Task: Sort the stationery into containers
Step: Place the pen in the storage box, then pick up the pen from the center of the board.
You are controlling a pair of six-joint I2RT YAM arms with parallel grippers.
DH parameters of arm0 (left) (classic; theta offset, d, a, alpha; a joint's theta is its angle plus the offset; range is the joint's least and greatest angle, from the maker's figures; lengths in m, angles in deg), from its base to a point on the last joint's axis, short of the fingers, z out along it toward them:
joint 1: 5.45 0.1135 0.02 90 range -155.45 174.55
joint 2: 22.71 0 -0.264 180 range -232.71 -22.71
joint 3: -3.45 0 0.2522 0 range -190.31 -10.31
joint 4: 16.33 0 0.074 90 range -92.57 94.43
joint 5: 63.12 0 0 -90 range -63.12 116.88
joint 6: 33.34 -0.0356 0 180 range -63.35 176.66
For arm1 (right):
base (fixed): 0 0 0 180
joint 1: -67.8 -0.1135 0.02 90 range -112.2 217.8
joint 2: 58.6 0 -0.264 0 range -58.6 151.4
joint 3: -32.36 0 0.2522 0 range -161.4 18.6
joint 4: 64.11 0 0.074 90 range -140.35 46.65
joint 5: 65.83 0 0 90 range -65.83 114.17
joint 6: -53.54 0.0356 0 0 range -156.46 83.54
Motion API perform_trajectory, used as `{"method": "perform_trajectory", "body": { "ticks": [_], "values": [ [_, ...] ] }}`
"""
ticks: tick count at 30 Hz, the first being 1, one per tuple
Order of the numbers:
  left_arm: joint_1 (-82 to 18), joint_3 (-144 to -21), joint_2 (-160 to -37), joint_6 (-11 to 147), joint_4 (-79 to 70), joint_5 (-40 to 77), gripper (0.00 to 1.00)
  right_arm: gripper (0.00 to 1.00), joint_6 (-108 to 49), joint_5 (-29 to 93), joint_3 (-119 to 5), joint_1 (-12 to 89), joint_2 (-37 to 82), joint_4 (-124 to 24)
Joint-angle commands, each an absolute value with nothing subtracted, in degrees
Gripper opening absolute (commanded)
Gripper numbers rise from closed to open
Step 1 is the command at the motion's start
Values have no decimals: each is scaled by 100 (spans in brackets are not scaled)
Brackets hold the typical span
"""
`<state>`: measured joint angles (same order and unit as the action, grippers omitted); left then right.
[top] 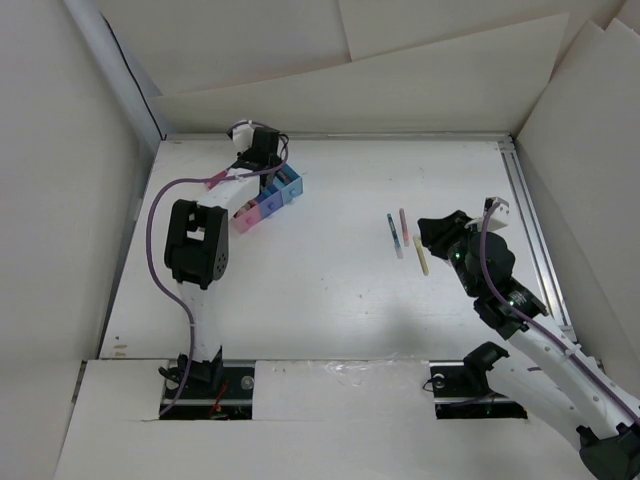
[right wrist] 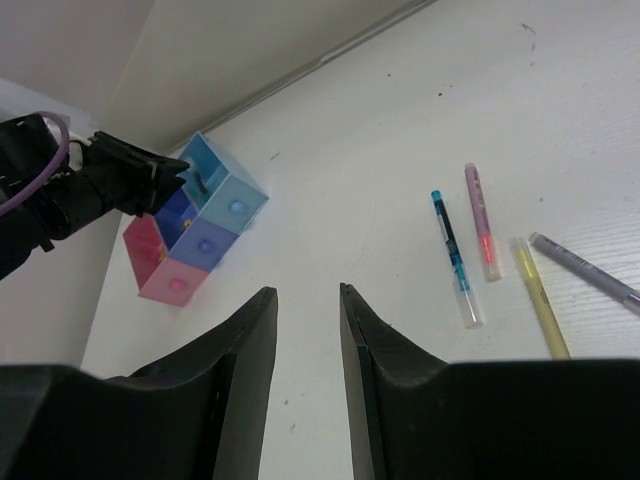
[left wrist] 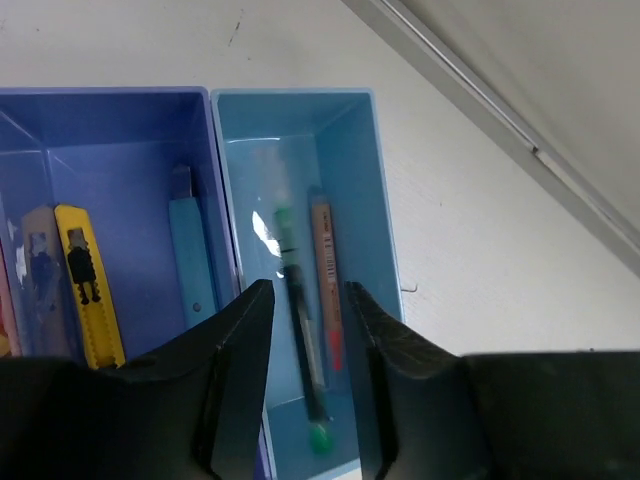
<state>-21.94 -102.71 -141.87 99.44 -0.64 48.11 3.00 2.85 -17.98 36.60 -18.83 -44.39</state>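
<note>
My left gripper hangs open over the light blue container, the end bin of the joined row of containers. Below the gap between its jaws, a dark pen with a green end is dropping into that bin, blurred, beside an orange-cream pencil. My right gripper stands open and empty above bare table. Near it lie a teal pen, a pink pen, a yellow pen and a grey-lilac pen.
The dark blue container holds a yellow cutter and a teal cutter. The pink container is the near end of the row. White walls and a metal rail bound the table.
</note>
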Motion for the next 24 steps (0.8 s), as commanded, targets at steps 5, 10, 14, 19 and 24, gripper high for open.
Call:
{"method": "perform_trajectory", "body": {
  "ticks": [5,10,14,19,24],
  "values": [
    [-2241,-10138,-13568,9692,-554,4938,47,37,292,360,-1806,3625,-1861,-4630],
    [-2820,-9671,-12810,9252,-1074,5165,39,31,292,211,-1806,3625,-1861,-4630],
    [-3970,-9433,-12669,9067,-1277,5228,18,0,292,-8,-1753,3625,-2045,-4630],
    [-5341,-9669,-13474,9128,-944,5315,0,0,406,-369,-1753,3625,-2116,-4385],
    [-5897,-10118,-14179,9287,-592,5245,15,1,467,-492,-1806,3625,-2063,-4384]
  ]
}}
